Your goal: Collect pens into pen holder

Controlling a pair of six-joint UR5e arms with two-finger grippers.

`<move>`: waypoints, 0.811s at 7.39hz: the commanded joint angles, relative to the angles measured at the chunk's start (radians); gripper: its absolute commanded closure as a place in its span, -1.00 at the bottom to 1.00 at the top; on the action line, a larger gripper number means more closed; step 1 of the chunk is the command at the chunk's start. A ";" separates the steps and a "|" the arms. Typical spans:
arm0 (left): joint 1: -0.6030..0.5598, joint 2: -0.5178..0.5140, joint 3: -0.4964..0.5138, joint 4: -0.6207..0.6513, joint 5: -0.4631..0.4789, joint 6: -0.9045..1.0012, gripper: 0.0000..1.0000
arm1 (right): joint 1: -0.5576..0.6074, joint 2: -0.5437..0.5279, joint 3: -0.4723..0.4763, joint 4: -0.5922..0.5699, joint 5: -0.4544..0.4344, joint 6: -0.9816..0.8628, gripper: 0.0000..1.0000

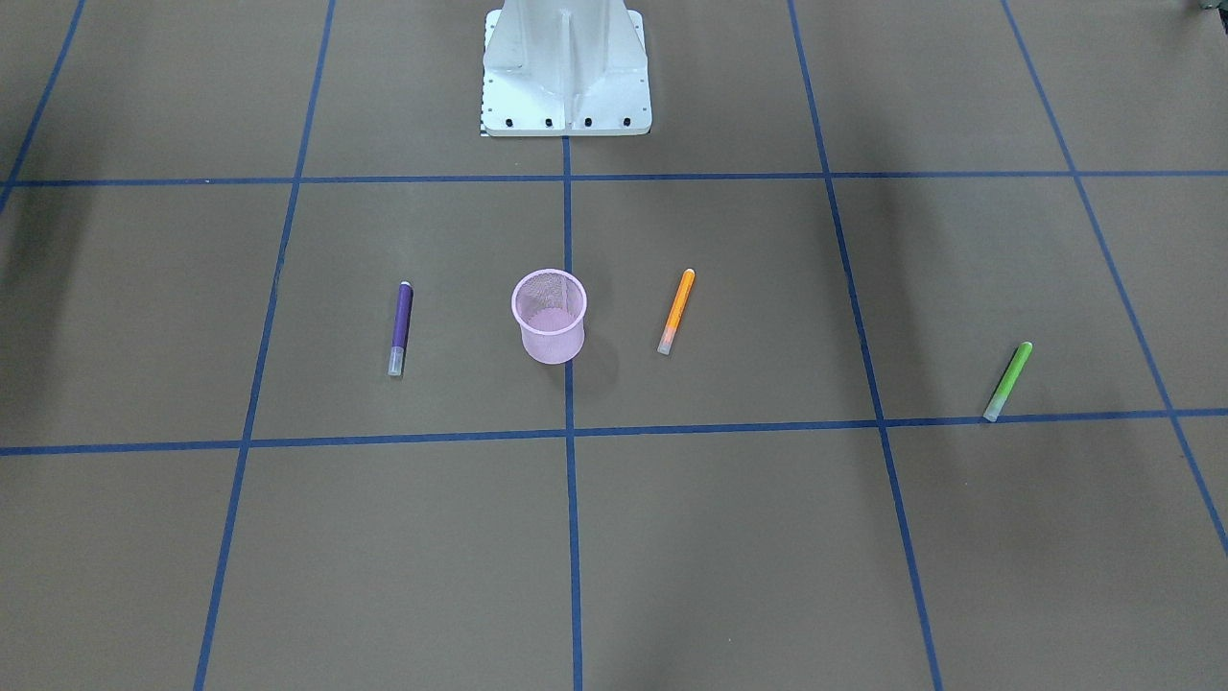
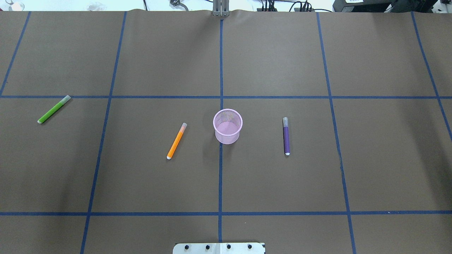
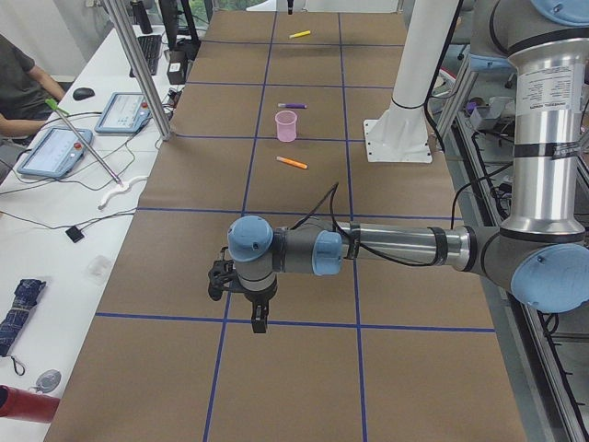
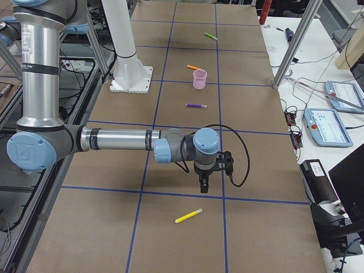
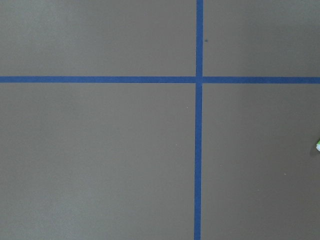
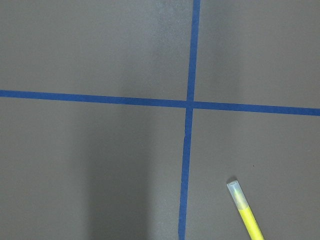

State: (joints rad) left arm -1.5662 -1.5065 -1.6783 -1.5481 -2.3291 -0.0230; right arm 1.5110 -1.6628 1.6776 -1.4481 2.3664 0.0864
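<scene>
The pink mesh pen holder (image 2: 227, 126) stands upright at the table's middle, also in the front view (image 1: 549, 315). An orange pen (image 2: 176, 140) lies to its left and a purple pen (image 2: 286, 136) to its right. A green pen (image 2: 53, 109) lies far left. A yellow pen (image 4: 189, 215) lies at the table's right end, also in the right wrist view (image 6: 246, 211). My left gripper (image 3: 260, 322) hangs over the left end and my right gripper (image 4: 203, 185) hangs just left of the yellow pen. I cannot tell whether either is open or shut.
The robot's white base (image 1: 566, 67) stands at the near edge, in front of the holder. Metal posts (image 3: 138, 64) and a side table with tablets (image 4: 330, 122) run along the far edge. A person (image 3: 18, 78) sits there. Blue tape lines grid the brown table.
</scene>
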 commanded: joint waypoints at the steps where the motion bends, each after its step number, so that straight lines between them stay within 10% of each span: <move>1: 0.000 0.003 0.005 -0.003 -0.006 0.002 -1.00 | 0.000 -0.054 0.062 0.000 -0.003 0.007 -0.99; 6: 0.003 0.019 -0.011 -0.004 -0.009 0.005 -1.00 | -0.002 -0.080 0.105 0.023 0.053 0.010 -1.00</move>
State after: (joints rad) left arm -1.5632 -1.4901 -1.6827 -1.5523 -2.3376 -0.0191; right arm 1.5095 -1.7398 1.7789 -1.4292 2.4085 0.0956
